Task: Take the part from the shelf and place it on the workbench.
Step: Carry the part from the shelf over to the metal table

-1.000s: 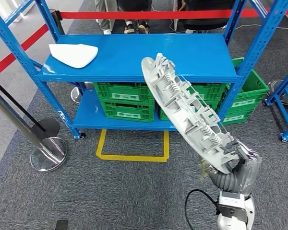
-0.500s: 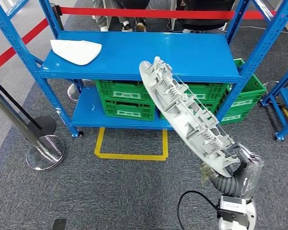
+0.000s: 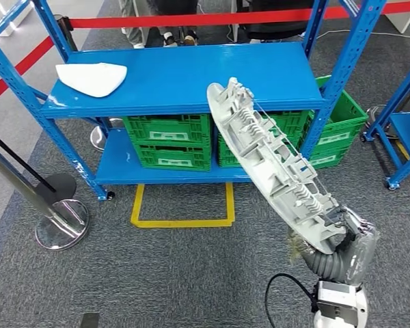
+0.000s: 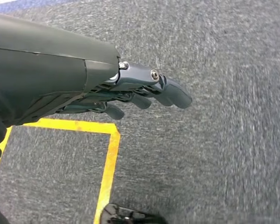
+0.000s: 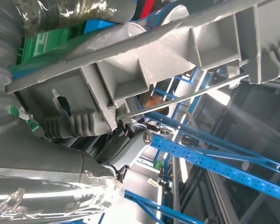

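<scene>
My right hand (image 3: 342, 236) grips one end of a long grey plastic part (image 3: 272, 164) with ribs and clips on its upper face. The part slants up and away from the hand, its far tip in front of the blue shelf (image 3: 182, 75). Close up, the right wrist view has the ribbed underside of the part (image 5: 159, 60) against my right hand (image 5: 61, 163). A second white part (image 3: 91, 78) lies on the shelf's top board at its left end. My left hand (image 4: 145, 91) hangs over the grey carpet with its fingers stretched out and nothing in it.
Green crates (image 3: 169, 140) sit on the lower shelf board and another green crate (image 3: 342, 126) stands by its right post. A chrome stanchion base (image 3: 61, 222) and red barrier tape (image 3: 203, 17) stand left and behind. A yellow floor square (image 3: 182, 205) marks the carpet.
The whole view has shifted slightly, so the camera has moved. The grey part stays in my right hand at much the same slant.
</scene>
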Tool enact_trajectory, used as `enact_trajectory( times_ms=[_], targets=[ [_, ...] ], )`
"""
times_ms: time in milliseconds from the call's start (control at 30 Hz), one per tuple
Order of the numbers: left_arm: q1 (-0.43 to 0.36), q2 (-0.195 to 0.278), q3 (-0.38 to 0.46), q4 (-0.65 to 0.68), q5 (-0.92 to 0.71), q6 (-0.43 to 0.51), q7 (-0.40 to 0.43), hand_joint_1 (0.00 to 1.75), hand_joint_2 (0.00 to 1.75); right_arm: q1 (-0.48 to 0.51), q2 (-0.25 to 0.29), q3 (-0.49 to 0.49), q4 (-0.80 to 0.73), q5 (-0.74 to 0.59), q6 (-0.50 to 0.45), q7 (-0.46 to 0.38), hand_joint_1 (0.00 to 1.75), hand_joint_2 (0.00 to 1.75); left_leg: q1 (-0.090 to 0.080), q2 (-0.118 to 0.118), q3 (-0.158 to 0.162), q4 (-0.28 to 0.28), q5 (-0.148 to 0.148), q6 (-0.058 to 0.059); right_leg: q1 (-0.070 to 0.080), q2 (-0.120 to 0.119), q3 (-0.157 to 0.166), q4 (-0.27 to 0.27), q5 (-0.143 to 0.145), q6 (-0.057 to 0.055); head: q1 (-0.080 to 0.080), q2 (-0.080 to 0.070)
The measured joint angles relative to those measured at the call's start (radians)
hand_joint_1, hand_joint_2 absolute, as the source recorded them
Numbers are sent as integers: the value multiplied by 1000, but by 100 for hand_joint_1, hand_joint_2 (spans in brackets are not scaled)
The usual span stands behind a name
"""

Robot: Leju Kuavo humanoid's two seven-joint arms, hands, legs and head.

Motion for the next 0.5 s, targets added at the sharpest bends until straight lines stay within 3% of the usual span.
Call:
enact_trajectory(
  times_ms=[33, 67, 100, 167, 200, 267, 367, 433, 500],
  targets=[
    [0, -1, 0, 0, 0, 0, 0, 0, 175, 1, 0, 0, 0, 0, 0, 0, 175, 175, 1, 0, -18, 45, -13, -1, 0, 3, -2, 1, 1, -1, 0, 0],
    [0, -1, 0, 0, 0, 0, 0, 0, 175, 3, 0, -1, 0, 0, 0, 0, 175, 175, 2, 0, -19, 54, -5, -1, 1, 6, -3, 1, 2, -1, 0, 0],
    [0, -1, 0, 0, 0, 0, 0, 0, 175, 4, 0, -1, 0, 0, 0, 0, 175, 175, 3, -1, -1, 23, 21, 1, 1, 10, -3, 2, 2, -1, 0, 0],
    [0, 0, 0, 0, 0, 0, 0, 0, 175, 5, 0, -2, -2, 0, 0, 0, 175, 175, 3, -13, 68, -109, 89, 10, 1, 18, -3, 3, 3, 2, 0, 0],
    [0, 1, 0, 0, -1, 0, 0, 0, 175, 5, 0, -2, -3, 0, -1, 0, 175, 175, 2, -20, 97, -169, 110, 15, 3, 22, -5, 4, 5, 5, 0, 0],
    [-1, 1, 0, 0, -2, 0, 0, 0, 175, 5, 1, -2, -6, 0, -1, -2, 175, 175, 0, -28, 118, -224, 116, 22, 4, 28, -14, 5, 10, 15, 1, 0],
    [-1, -1, 0, 0, -3, 0, 0, 0, 175, 7, 2, -3, -8, 0, -2, -2, 175, 175, 4, -18, 115, -240, 123, 35, 4, 30, -28, 11, 6, 31, 2, 0],
    [-1, -2, 0, 0, -3, 0, 0, 0, 175, 7, 2, -4, -9, 0, -3, -3, 175, 175, 8, -10, 115, -248, 131, 46, 3, 21, -64, 85, -42, 38, 7, 0],
    [-1, -1, 0, 0, -3, 0, 0, 0, 175, 9, 2, -3, -9, 0, -3, -3, 175, 175, 5, -4, 112, -248, 132, 49, 3, 14, -122, 220, -107, 44, 10, 0]
  ],
)
